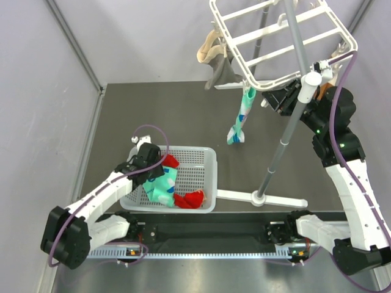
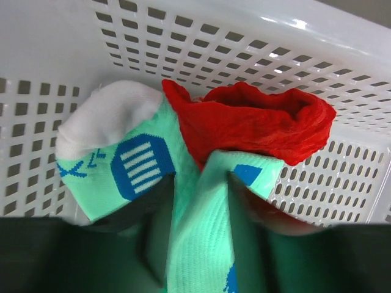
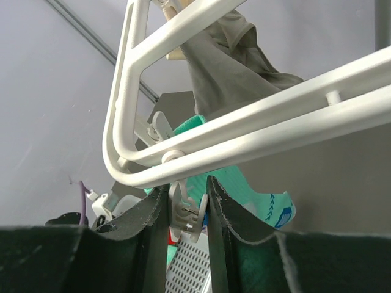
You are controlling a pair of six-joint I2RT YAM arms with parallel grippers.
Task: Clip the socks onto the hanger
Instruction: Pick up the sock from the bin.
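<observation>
My left gripper [image 1: 153,165] is down in the white basket [image 1: 204,160]. In the left wrist view it [image 2: 200,186] is closing on a fold of a mint-green sock [image 2: 195,238] with white toe and blue patches. A red sock [image 2: 256,122] lies bunched just behind it. Another red sock [image 1: 190,199] lies at the basket's near right. A second mint-green sock [image 1: 240,119] hangs clipped from the white hanger [image 1: 287,36]. My right gripper [image 3: 187,190] is shut on a small white clip [image 3: 185,210] dangling under the hanger's rail [image 3: 256,131].
The hanger's grey pole [image 1: 284,131] stands right of the basket on a white foot [image 1: 275,199]. Beige and grey socks [image 1: 215,55] hang at the hanger's back left. An orange-brown sock [image 1: 328,78] hangs by my right arm. Grey walls close the left and back.
</observation>
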